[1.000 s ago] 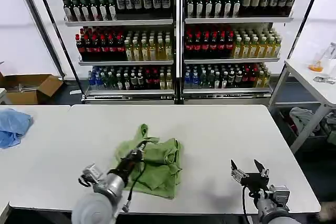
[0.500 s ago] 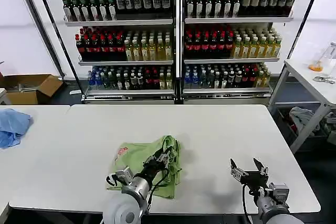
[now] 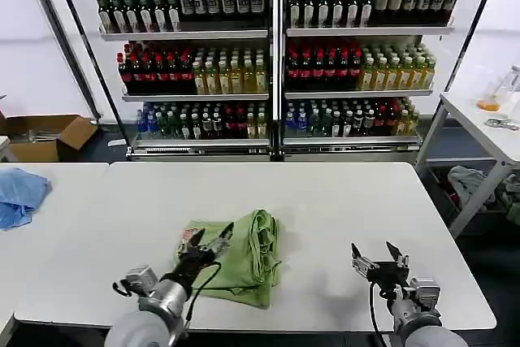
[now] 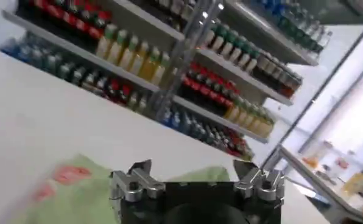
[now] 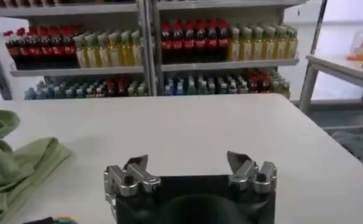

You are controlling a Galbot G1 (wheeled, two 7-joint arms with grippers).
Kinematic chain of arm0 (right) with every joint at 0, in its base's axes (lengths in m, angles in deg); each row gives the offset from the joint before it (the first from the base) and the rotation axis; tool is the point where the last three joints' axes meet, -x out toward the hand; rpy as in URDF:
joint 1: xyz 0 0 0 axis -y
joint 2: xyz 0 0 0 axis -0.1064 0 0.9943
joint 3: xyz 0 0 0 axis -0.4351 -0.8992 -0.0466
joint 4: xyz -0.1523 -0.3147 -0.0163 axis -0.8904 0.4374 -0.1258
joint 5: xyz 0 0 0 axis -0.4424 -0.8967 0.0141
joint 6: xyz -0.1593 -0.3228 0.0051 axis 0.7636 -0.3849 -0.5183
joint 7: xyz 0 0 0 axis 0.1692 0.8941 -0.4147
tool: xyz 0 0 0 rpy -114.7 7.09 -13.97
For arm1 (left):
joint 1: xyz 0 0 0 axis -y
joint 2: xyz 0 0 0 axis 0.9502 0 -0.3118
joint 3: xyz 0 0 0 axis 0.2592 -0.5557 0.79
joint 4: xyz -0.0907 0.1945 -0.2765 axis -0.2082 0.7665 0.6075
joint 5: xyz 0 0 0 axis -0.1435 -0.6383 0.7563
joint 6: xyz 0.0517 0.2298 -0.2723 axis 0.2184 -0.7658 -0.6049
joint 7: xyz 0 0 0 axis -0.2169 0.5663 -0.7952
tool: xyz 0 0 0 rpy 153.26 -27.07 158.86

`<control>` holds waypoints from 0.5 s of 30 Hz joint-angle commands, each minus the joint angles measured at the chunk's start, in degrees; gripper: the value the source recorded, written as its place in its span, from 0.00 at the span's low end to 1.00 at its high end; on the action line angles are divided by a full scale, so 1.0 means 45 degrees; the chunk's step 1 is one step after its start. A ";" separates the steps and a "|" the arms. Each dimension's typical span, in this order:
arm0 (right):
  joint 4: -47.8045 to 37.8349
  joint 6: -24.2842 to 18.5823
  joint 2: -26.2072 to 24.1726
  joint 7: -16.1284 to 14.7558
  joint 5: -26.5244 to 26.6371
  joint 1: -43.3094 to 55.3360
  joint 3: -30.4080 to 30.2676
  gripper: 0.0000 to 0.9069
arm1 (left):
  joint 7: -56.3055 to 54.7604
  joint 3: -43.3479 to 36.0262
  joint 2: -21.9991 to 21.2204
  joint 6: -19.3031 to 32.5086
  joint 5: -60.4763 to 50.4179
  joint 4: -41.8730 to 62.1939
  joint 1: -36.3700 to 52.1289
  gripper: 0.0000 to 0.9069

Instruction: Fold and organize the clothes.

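Observation:
The clothes, a light green shirt (image 3: 248, 262), lie in a folded bundle on the white table (image 3: 325, 201) near its front edge. My left gripper (image 3: 205, 241) hovers open over the shirt's left part with nothing between its fingers. In the left wrist view the left gripper (image 4: 193, 173) stands wide apart above the green shirt (image 4: 78, 198), whose red print (image 4: 69, 175) shows. My right gripper (image 3: 376, 259) waits open over bare table to the right of the shirt. The right wrist view shows the right gripper (image 5: 187, 164) empty, with the shirt (image 5: 17, 161) off to one side.
A light blue cloth (image 3: 20, 193) lies on the neighbouring table at the far left. Shelves of bottles (image 3: 272, 54) stand behind the table, with a cardboard box (image 3: 49, 136) on the floor at the left. A white side table (image 3: 487, 123) stands at the right.
The left gripper carried a flap of the shirt to the right, let go and drew back left, now open. The shirt lies about as wide as before. The right arm barely moved.

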 commanded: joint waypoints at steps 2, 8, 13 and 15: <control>-0.0037 0.0032 -0.0023 0.0024 -0.0015 0.0179 -0.0142 1.00 | -0.0126 0.1776 0.1219 -0.0126 -0.1812 0.1208 -0.0661 1.00; -0.0022 0.0022 -0.0010 0.0031 -0.0016 0.0035 0.0031 1.00 | 0.0271 0.1094 0.1156 -0.1069 -0.0986 0.2032 -0.0073 1.00; -0.0002 0.0013 0.0034 0.0034 -0.0027 -0.0071 0.0151 1.00 | 0.0375 0.0813 0.0851 -0.1097 -0.0674 0.2653 0.0183 1.00; -0.0004 0.0010 0.0025 0.0037 -0.0023 -0.0080 0.0184 1.00 | 0.0425 0.0765 0.0765 -0.1122 -0.0576 0.2796 0.0193 1.00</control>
